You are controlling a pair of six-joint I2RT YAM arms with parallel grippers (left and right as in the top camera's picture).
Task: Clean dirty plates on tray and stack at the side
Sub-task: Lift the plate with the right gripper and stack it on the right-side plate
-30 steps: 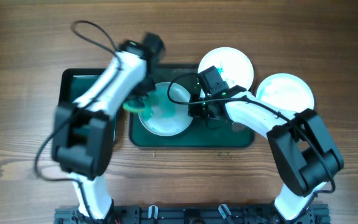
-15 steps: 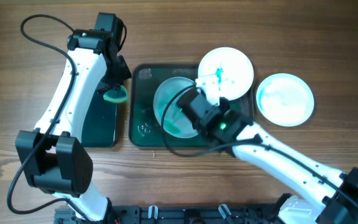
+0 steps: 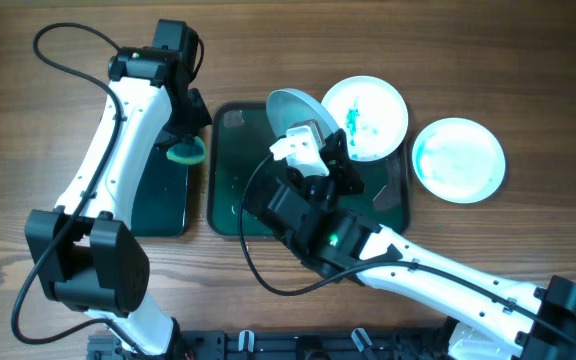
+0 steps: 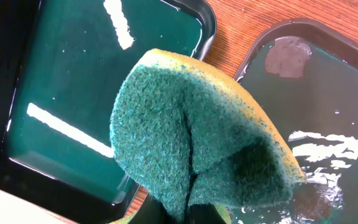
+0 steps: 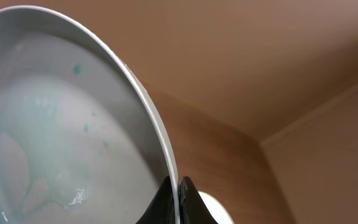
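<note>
Plate (image 3: 293, 108) lifted higher off tray (image 3: 226, 150), right gripper (image 5: 178, 190) pinching its rim, left gripper (image 4: 194, 213) squeezing folded sponge (image 4: 191, 137).

White, teal-smeared plates (image 3: 458, 160) — dark green tray (image 3: 228, 160).

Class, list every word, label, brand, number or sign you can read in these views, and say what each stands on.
None: no readable text in any view. The lifted plate, the middle plate, the rightmost plate, the green tray, the black tray, the sponge, the left arm and the right arm show no words, numbers or labels.
</note>
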